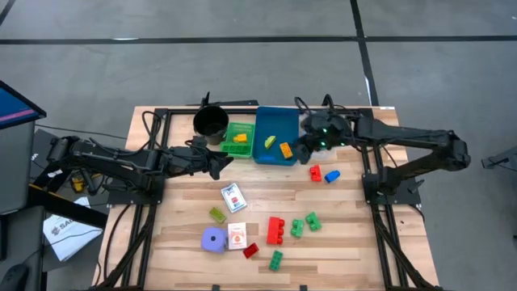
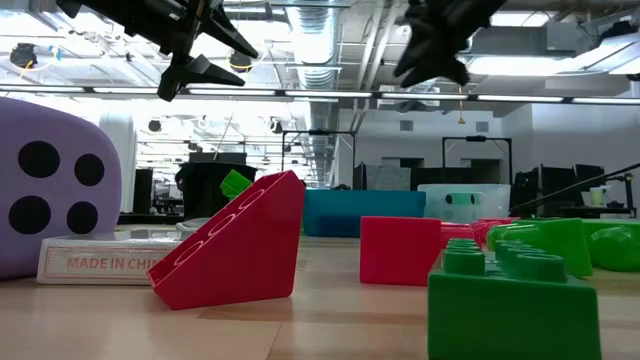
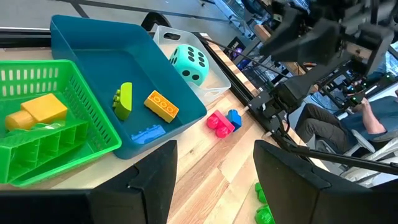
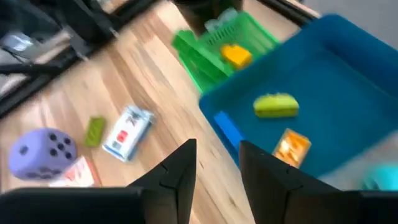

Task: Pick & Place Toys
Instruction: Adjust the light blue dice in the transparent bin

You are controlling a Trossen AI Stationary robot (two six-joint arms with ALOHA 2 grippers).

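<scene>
Green brick (image 2: 515,290) lay nearest at lower right; right claw (image 1: 305,149), released and empty above the blue tray (image 1: 260,153), should approach squarely.

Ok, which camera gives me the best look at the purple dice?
The low view shows the purple dice best: it fills the left edge, close up, pips clear, beside a white card pack. The high view shows it small, near the table's front edge. The right wrist view catches it blurred. The left wrist view misses it.
</scene>
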